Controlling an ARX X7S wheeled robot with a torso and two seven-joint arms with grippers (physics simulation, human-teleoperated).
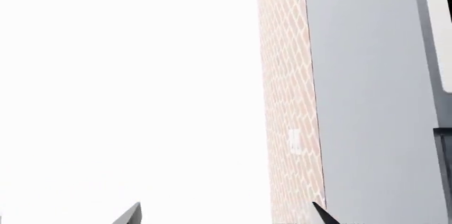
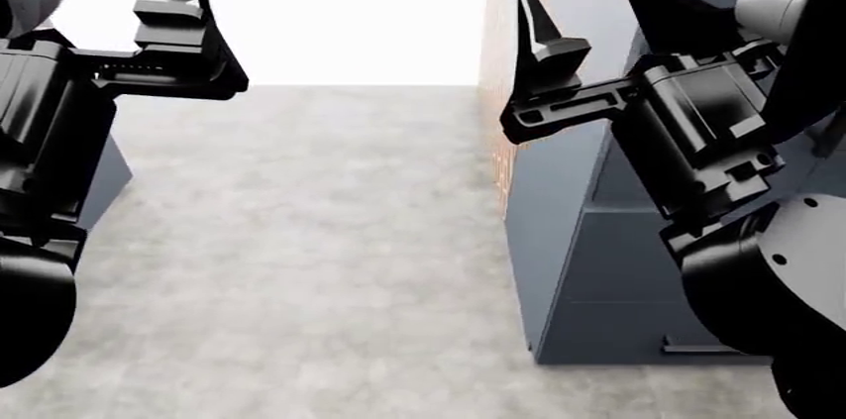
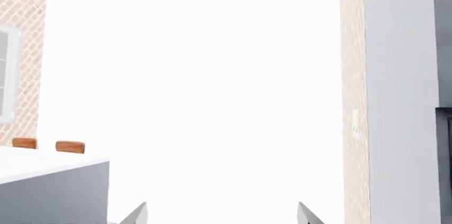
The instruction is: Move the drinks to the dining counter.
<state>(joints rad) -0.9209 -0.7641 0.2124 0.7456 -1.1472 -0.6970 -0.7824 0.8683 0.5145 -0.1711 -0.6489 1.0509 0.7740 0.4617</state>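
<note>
Closest to the head camera are the robot's two black arms, raised to either side of the view. The left gripper [image 2: 198, 3] and the right gripper [image 2: 581, 18] both point upward with their jaws apart and nothing between them; each wrist view shows only two spread fingertips at the frame edge.

Beyond them, going from large to small, lie the grey tiled floor [image 2: 317, 241], a tall dark grey cabinet [image 2: 595, 241] close on the robot's right, and a strip of brick wall [image 2: 509, 3] behind it. The right wrist view catches a white-topped counter with a flat grey front [image 3: 53, 192], likely the dining counter, with two brown chair backs [image 3: 69, 146] beyond it.

None of the drinks appears in any view, and no container is visible. The robot seems to be in transit or searching, so the next move likely calls for turning the base until the drinks come into sight.
</note>
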